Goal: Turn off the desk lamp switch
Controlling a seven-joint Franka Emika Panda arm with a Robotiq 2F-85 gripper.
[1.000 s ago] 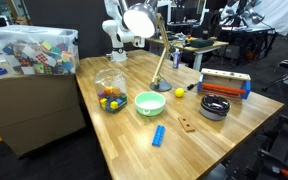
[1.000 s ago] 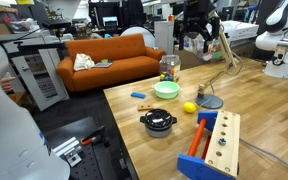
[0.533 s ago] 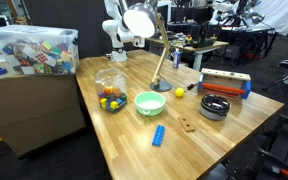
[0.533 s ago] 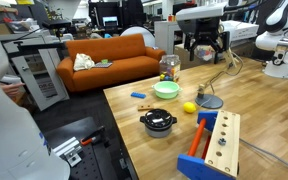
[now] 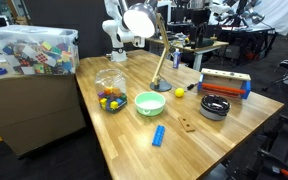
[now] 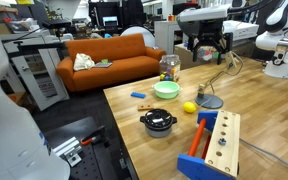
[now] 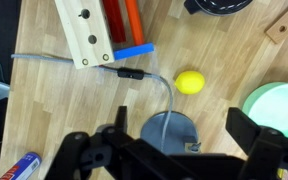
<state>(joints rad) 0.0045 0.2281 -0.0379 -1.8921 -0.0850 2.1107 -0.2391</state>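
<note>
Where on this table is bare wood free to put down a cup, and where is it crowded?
Bare wood lies at the table corner in front of the jar and green bowl. It is crowded around the lamp base, lemon and black pot.

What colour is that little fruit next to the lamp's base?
Bright yellow. The lemon shows best in the wrist view, beside the lamp base.

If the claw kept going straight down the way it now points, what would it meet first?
Most likely the desk lamp: in the wrist view its round base lies right below, between the open fingers of the claw. Nothing else shows in that line, though depth is hard to judge here.
</note>
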